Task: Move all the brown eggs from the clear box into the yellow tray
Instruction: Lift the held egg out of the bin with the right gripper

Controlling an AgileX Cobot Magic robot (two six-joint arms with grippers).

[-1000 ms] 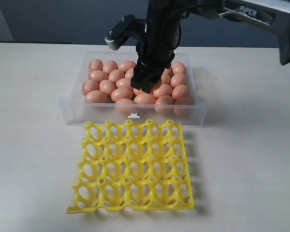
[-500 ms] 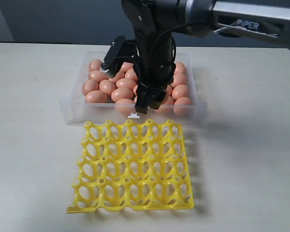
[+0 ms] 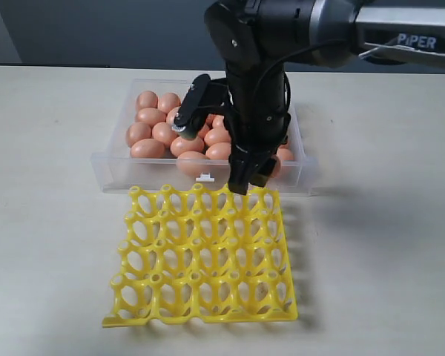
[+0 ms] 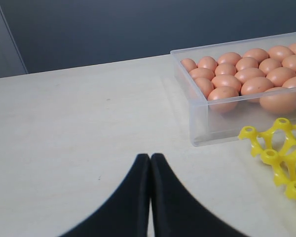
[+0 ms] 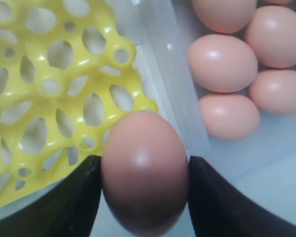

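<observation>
so the exterior cam sits high in front of the table (image 3: 44,245), tilted down: yellow tray (image 3: 194,277) nearest, clear box (image 3: 119,169) behind it, dark wall (image 3: 96,30) at the back. Left wrist cam is low and well off to the side, looking across the table past the left gripper (image 4: 150,160) at one end of the box and a tray corner. Right wrist cam looks nearly straight down from super close, the brown egg (image 5: 143,158) in the right gripper (image 5: 144,177) filling lots of it. All three share where box wall meets tray edge
</observation>
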